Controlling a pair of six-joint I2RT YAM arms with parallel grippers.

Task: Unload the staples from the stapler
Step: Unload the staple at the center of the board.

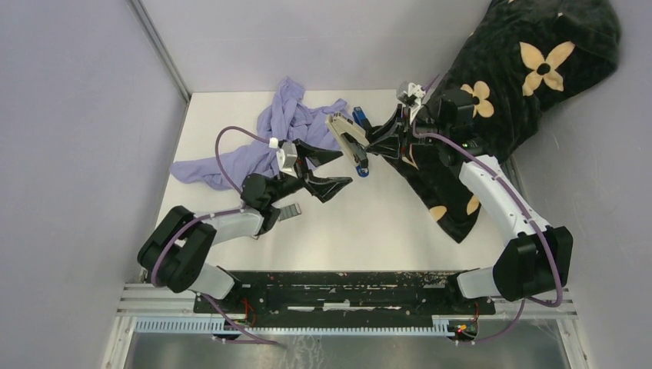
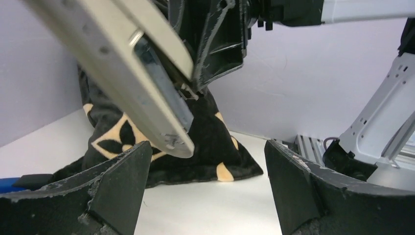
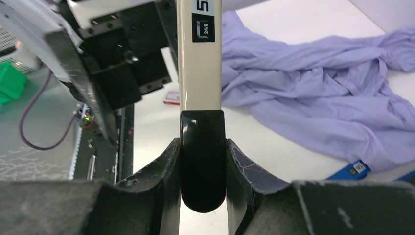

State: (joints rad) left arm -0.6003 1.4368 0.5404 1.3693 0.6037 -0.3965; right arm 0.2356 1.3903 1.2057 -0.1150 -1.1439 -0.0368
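My right gripper [image 1: 374, 144] is shut on the black rear end of a beige stapler [image 1: 347, 138], which it holds above the table; the grip [image 3: 203, 161] shows close up on the stapler [image 3: 199, 58]. The stapler's metal underside [image 2: 147, 83] hangs above my left gripper [image 2: 205, 188], which is open and holds nothing. From above, the left gripper [image 1: 329, 171] sits just left of the stapler's free tip. No staples show inside the stapler. A short grey ribbed strip [image 1: 289, 211], apparently staples, lies on the table by the left wrist.
A purple cloth [image 1: 281, 127] is bunched at the back left. A black blanket with tan flowers [image 1: 530, 69] drapes over the right side. A blue object [image 1: 359, 117] lies behind the stapler. A small red-and-white box [image 3: 172, 98] rests on the table.
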